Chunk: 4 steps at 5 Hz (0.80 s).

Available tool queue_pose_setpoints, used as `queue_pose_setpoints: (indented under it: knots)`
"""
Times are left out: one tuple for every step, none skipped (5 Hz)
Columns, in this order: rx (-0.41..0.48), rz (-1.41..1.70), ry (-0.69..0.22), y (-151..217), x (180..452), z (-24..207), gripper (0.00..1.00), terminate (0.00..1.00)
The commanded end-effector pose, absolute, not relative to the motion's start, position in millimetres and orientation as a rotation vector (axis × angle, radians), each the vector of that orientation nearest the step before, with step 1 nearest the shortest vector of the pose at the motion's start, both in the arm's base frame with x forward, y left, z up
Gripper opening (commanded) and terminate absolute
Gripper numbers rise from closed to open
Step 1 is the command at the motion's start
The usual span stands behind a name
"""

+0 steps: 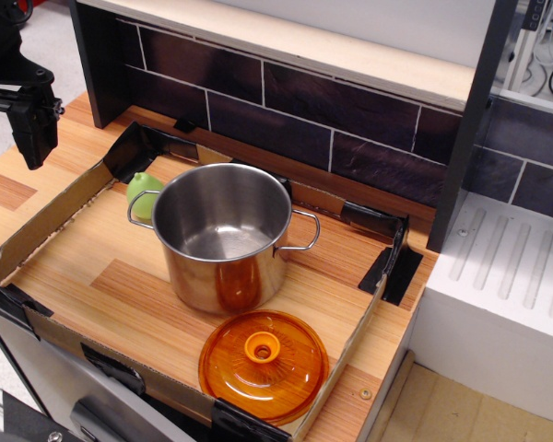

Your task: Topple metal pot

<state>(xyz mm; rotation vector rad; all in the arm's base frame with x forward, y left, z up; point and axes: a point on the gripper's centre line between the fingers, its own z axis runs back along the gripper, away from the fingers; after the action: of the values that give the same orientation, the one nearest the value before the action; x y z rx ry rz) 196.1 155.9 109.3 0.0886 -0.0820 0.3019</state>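
The metal pot (223, 237) stands upright and empty in the middle of the wooden tray surface, with wire loop handles on its left and right. My gripper (32, 129) hangs at the far left, a little above the tray's left edge and well apart from the pot. Its black fingers point down; I cannot tell whether they are open or shut. Nothing shows in it.
An orange translucent lid (263, 364) with a knob lies flat in front of the pot. A green object (143, 190) sits behind the pot's left handle. Low cardboard walls (51, 216) ring the wooden surface. A dark tiled backsplash (304, 115) stands behind, a white drainer (511, 276) at right.
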Motion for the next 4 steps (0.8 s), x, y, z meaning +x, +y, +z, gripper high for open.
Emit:
queue_pose_setpoints:
  knots:
    - [0.089, 0.302, -0.082, 156, 196, 109, 1.00, 0.00]
    - [0.104, 0.123, -0.128, 145, 202, 116, 1.00, 0.00]
    - [0.119, -0.125, -0.197, 117, 198, 127, 1.00, 0.00]
    - [0.072, -0.373, -0.173, 79, 190, 131, 1.00, 0.00]
